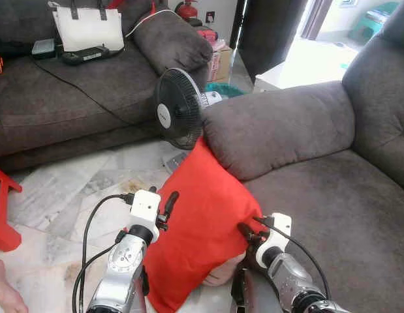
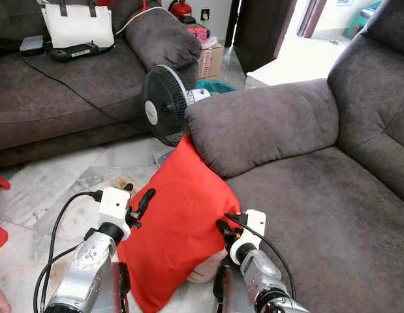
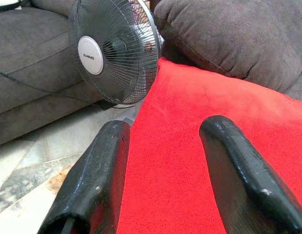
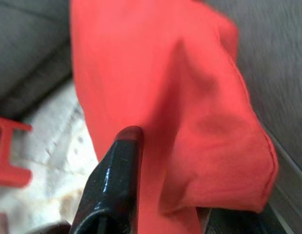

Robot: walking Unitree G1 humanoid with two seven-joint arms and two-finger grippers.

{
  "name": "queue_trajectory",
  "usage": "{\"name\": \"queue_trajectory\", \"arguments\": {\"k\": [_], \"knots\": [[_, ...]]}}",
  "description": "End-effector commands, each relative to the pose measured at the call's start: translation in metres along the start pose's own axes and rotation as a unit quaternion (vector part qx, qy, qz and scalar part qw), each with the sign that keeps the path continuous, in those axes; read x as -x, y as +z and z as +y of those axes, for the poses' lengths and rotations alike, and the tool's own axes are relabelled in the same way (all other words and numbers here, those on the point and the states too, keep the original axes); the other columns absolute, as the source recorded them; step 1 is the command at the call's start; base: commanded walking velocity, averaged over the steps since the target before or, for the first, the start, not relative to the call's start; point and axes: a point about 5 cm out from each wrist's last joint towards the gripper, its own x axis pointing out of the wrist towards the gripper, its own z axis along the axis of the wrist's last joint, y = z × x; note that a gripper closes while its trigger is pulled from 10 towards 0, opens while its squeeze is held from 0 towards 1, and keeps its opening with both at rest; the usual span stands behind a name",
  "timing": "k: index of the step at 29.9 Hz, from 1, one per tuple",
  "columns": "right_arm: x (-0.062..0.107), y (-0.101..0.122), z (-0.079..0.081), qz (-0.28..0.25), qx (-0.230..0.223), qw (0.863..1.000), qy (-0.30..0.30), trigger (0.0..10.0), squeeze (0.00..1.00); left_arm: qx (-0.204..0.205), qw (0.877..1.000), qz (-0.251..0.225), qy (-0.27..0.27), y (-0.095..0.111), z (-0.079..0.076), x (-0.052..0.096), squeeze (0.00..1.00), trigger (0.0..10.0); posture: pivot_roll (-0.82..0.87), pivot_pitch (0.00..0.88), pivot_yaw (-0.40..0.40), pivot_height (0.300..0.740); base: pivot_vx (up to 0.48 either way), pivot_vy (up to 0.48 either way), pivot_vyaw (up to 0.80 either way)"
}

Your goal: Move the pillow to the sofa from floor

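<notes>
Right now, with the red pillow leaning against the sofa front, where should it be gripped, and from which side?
Grip the red pillow at its two side edges about mid-height, one gripper from each side. It stands tilted on a corner, top tucked under the sofa armrest, so both flanks are free; the left gripper and right gripper already flank them.

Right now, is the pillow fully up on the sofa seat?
No. The red pillow leans against the sofa armrest with its lower end hanging toward the floor, off the seat.

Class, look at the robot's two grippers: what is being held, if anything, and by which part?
The red pillow. The right gripper pinches its right edge; the left gripper rests open against its left side, not closed on it.
</notes>
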Motion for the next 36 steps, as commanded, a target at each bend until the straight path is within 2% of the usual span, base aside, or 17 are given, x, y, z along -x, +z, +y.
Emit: {"name": "queue_trajectory", "arguments": {"k": [1,10,11,12,14,19,36], "knots": [[-0.003,0.016,0.002,-0.035,-0.007,0.999,0.013,10.0,0.0,0.005,1.0,0.001,-0.004,0.0,-0.003,-0.002,0.0,10.0,0.12,0.062,-0.135,0.567,0.0,0.0,0.0],[0.004,0.01,-0.004,-0.031,0.002,0.999,0.027,10.0,0.0,0.005,1.0,0.002,-0.004,-0.001,-0.003,-0.001,0.0,10.0,0.13,0.068,-0.134,0.567,0.0,0.0,0.0],[0.005,0.009,-0.006,-0.03,0.003,0.999,0.03,0.5,0.0,0.005,1.0,0.002,-0.004,-0.001,-0.003,-0.001,0.0,10.0,0.13,0.068,-0.135,0.567,0.0,0.0,0.0],[0.007,0.008,-0.007,-0.028,0.005,0.999,0.034,0.0,0.0,0.004,1.0,0.002,-0.004,-0.001,-0.003,-0.001,0.0,10.0,0.12,0.068,-0.134,0.567,0.0,0.0,0.0],[0.008,0.007,-0.009,-0.029,0.005,0.999,0.036,0.0,0.0,0.004,1.0,0.003,-0.005,-0.001,-0.003,-0.001,0.0,10.0,0.12,0.068,-0.134,0.567,0.0,0.0,0.0],[0.003,0.006,-0.002,-0.024,0.005,0.999,0.032,0.0,0.0,0.004,1.0,0.003,-0.006,-0.001,-0.004,-0.002,0.0,10.0,0.12,0.068,-0.134,0.567,0.0,0.0,0.0],[0.003,0.007,-0.001,-0.024,0.004,0.999,0.039,0.0,0.0,-0.001,1.0,0.006,-0.01,-0.002,-0.005,-0.002,0.0,10.0,0.12,0.07,-0.135,0.567,0.0,0.0,0.0]]}}
